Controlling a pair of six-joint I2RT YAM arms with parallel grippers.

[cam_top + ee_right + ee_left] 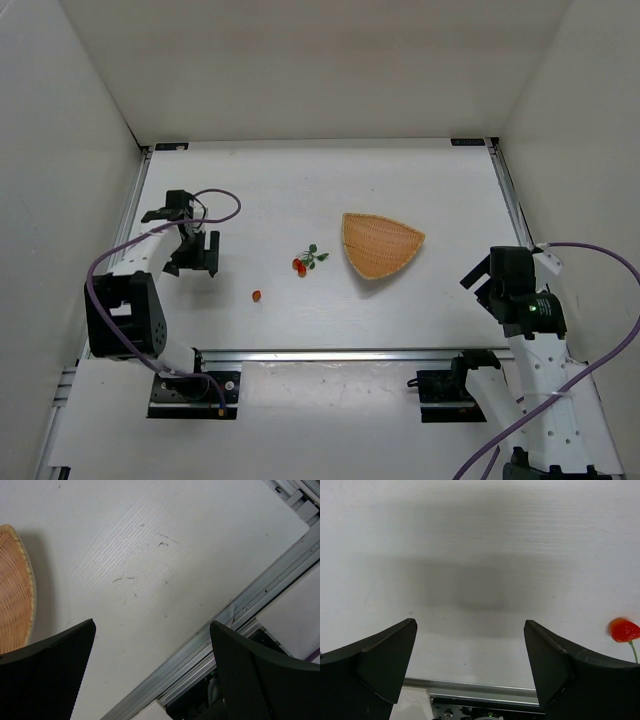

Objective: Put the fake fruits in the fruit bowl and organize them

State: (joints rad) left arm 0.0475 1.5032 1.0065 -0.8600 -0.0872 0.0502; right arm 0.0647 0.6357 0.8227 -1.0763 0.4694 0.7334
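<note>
Left gripper [202,268] hangs over the left part of the counter [300,190], nearer the left edge than the middle. Jaws are spread wide, with nothing between them and only bare counter below. The left wrist view shows the same: left gripper [468,630] open wide and empty. A red berry on a thin green stem [623,629] sits at that view's right edge, clear of the fingers; cannot tell which piece it is.

Loose berry [257,296] lies on the counter right of the left gripper, toward the near edge, apart from everything else. Berry cluster [305,262], red-orange with small green leaves, lies near counter centre, between the loose berry and the basket and touching neither.

Wicker basket [400,228] sits right of centre, flat on the counter, with only weave showing inside. Both fruit pieces are outside it, to its left.

Right gripper [478,272] is near the right edge, just right of the basket and not touching it. In the right wrist view the right gripper [152,630] is wide open and empty, with the basket rim [27,580] at far left and the metal edge rail [240,615] at right.
</note>
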